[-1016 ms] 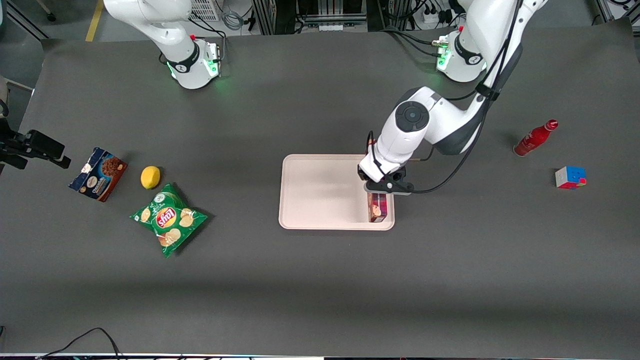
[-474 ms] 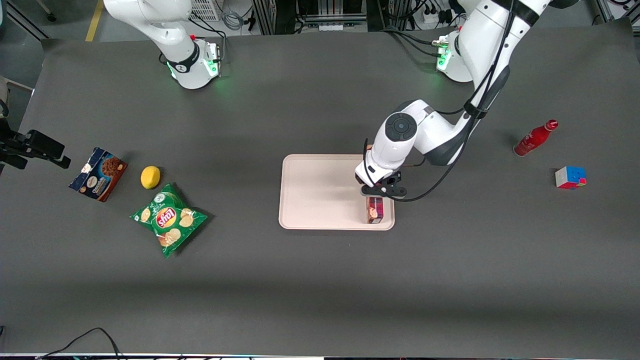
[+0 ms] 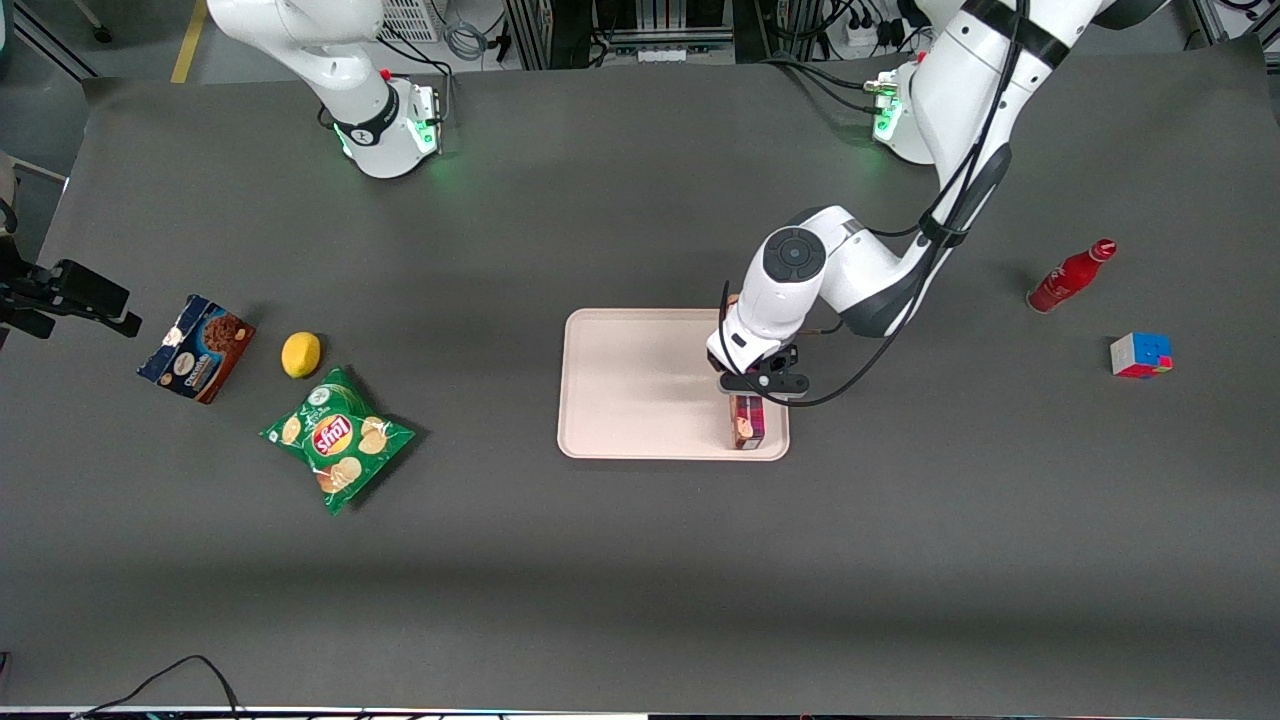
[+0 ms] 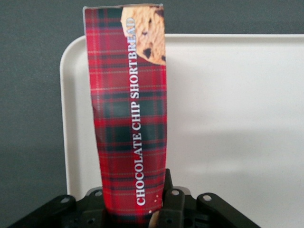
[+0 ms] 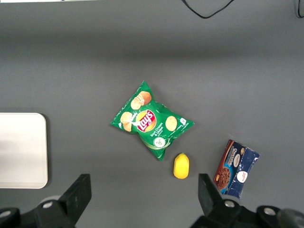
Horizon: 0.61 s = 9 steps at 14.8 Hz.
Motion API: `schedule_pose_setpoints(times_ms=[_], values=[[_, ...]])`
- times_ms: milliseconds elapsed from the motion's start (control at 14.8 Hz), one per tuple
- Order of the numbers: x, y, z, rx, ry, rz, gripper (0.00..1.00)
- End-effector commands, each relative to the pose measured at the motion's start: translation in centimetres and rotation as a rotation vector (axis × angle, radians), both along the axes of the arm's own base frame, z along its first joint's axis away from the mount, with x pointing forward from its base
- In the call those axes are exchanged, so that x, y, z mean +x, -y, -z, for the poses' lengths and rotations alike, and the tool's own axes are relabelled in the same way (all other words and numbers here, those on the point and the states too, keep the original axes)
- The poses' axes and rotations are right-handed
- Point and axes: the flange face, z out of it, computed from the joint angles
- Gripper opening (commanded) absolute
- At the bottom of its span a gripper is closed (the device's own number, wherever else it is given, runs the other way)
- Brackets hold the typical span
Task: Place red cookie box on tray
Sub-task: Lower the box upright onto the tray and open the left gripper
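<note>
Over the tray, front view: pincer sits above the edge strip toward the working arm's end, red cookie box under it, close to the tray's rim. Can't tell from this view whether the box rests flat.

Left wrist view: pincer clamped around the middle of the red cookie box; the box runs just inside the tray rim, near a rounded corner.

Risk, my read: release now and the box could land on the rim and tip onto the tabletop. Long box held near its middle may pivot.
</note>
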Motion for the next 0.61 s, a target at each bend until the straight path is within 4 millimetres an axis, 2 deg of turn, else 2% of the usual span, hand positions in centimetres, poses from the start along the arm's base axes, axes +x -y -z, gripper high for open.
schedule_pose_setpoints(times_ms=[0, 406, 542], values=[[0.14, 0.7, 0.09, 0.006, 0.026, 0.001, 0.0], [0.38, 0.47, 1.0, -0.001, 0.035, 0.009, 0.0], [0.35, 0.47, 1.08, 0.002, 0.036, 0.012, 0.09]])
